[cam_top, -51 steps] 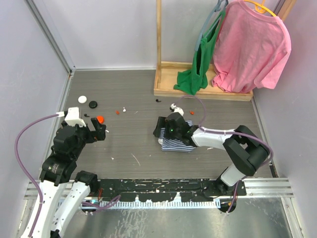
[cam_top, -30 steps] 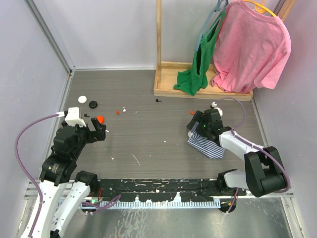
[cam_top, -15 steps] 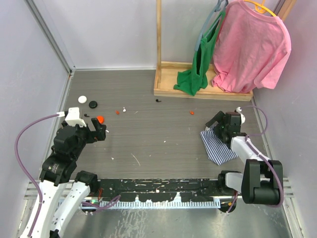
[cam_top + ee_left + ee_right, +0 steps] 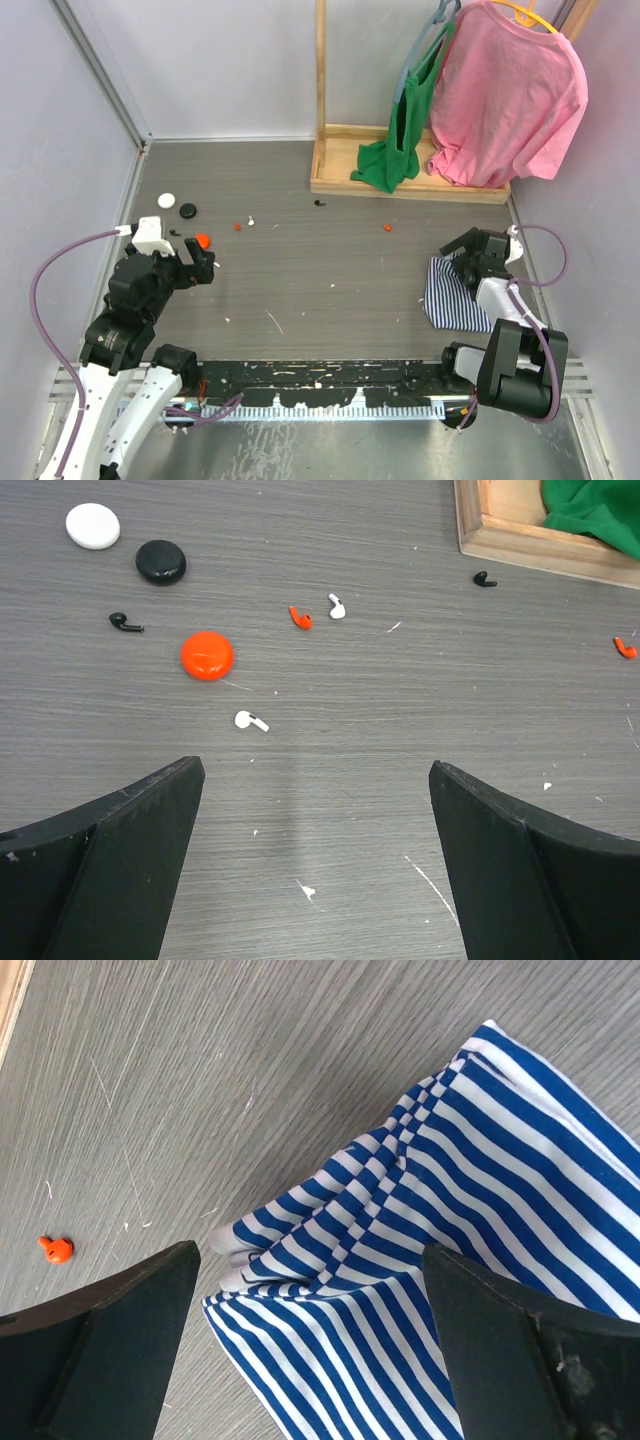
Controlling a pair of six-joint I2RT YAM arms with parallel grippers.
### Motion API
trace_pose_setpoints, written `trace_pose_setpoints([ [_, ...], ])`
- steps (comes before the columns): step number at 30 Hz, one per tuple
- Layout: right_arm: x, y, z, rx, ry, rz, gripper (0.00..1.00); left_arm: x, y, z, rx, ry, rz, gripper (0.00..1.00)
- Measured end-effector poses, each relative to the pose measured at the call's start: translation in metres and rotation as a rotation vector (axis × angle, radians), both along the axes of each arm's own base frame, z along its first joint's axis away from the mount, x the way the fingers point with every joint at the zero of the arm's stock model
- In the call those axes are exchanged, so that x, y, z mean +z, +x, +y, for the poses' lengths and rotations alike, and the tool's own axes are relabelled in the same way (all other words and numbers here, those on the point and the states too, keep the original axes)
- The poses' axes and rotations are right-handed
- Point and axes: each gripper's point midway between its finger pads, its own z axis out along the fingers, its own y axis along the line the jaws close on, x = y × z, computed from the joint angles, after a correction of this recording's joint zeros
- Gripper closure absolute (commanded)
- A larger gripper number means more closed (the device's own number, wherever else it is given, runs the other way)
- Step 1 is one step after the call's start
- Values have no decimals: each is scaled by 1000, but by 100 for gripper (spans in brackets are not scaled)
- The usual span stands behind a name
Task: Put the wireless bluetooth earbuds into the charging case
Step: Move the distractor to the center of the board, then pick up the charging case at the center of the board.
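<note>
A white earbud [image 4: 250,721] lies near the red case [image 4: 207,655].

free: centre of table [image 4: 320,270] | blocked: wooden rack [image 4: 340,185] rear, striped cloth [image 4: 450,300] right

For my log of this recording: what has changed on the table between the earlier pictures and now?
The right end effector swept from the middle to the right side, dragging the striped cloth with it; now it is open over the cloth. The left end effector, the earbuds and the round cases did not move.
</note>
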Motion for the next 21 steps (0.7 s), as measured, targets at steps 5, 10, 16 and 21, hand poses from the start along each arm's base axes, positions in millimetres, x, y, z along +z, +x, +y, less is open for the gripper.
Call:
trace_pose_setpoints([
  [5,0,0,-2,7,-5,4,0,0,0,1,8,3,-1,2],
  [10,6,2,1,45,-10,7,0,0,0,3,14,5,-1,2],
  [16,41,8,11,137,-27,-79,0,-1,1,4,22,9,3,2],
  [21,80,12,22,232,-52,-186,0,-8,4,3,28,14,38,2],
])
